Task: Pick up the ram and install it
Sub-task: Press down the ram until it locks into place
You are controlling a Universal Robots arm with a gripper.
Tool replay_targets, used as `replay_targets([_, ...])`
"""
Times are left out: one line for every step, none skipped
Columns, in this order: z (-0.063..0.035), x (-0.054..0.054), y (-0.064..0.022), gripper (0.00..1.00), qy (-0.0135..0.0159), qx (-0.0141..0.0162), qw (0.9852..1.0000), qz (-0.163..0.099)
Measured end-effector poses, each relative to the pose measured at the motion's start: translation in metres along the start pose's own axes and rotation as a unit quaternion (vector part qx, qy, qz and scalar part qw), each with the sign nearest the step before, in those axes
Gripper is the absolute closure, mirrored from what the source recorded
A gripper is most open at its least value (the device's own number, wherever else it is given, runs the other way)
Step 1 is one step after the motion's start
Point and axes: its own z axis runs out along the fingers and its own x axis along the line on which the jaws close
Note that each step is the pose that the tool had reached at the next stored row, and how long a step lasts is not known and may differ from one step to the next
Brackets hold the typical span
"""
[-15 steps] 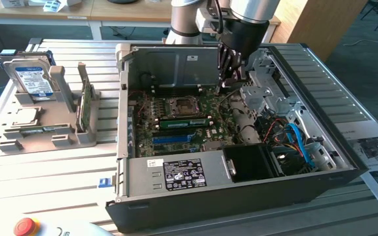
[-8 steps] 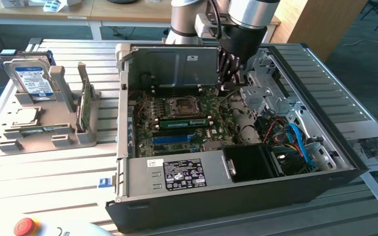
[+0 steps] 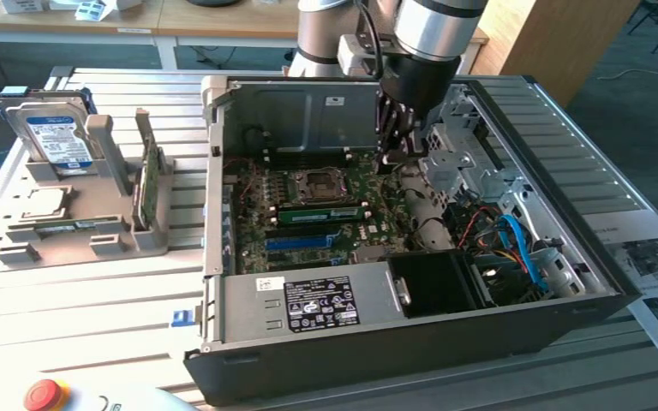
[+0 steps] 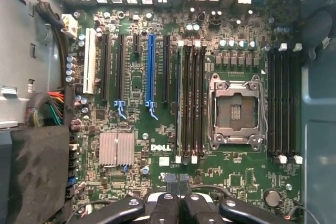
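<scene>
The ram (image 3: 320, 213), a long green stick, stands on edge in a memory slot beside the CPU socket (image 3: 312, 184) inside the open computer case (image 3: 421, 342). My gripper (image 3: 393, 161) hangs inside the case above the motherboard, toward the exterior view's right of the ram and apart from it. In the wrist view my gripper (image 4: 178, 195) looks straight down on the motherboard (image 4: 136, 124), its black fingers (image 4: 164, 208) pressed together with nothing between them. The dark memory slots (image 4: 191, 103) run next to the CPU socket (image 4: 234, 109).
A long blue slot (image 4: 151, 69) and black expansion slots lie beside the memory slots. A grey fixture (image 3: 83, 235) at the exterior view's left holds a hard drive (image 3: 57, 137), a green card on edge (image 3: 146, 175) and a flat green stick (image 3: 78, 225). Cables (image 3: 517, 244) crowd the case's right side.
</scene>
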Motion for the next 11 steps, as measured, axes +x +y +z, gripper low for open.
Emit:
replay_targets([0.0016, 0.000, -0.0001, 0.89, 0.0000, 0.0000, 1.0000, 0.000])
replay_targets([0.0032, 0.000, -0.0002, 0.89, 0.0000, 0.0000, 1.0000, 0.000])
replay_targets([0.0049, 0.000, -0.0002, 0.89, 0.0000, 0.0000, 1.0000, 0.000])
replay_targets([0.0068, 0.000, -0.0003, 0.89, 0.0000, 0.0000, 1.0000, 0.000])
replay_targets([0.0087, 0.000, -0.0004, 0.89, 0.0000, 0.0000, 1.0000, 0.000])
replay_targets([0.0105, 0.000, -0.0005, 0.89, 0.0000, 0.0000, 1.0000, 0.000])
replay_targets([0.0123, 0.000, -0.0006, 0.89, 0.0000, 0.0000, 1.0000, 0.000])
replay_targets([0.0141, 0.000, -0.0007, 0.89, 0.0000, 0.0000, 1.0000, 0.000])
replay_targets([0.0159, 0.000, -0.0007, 0.89, 0.0000, 0.0000, 1.0000, 0.000])
replay_targets([0.0177, 0.000, -0.0008, 0.89, 0.0000, 0.0000, 1.0000, 0.000])
replay_targets([0.0196, 0.000, -0.0009, 0.89, 0.0000, 0.0000, 1.0000, 0.000])
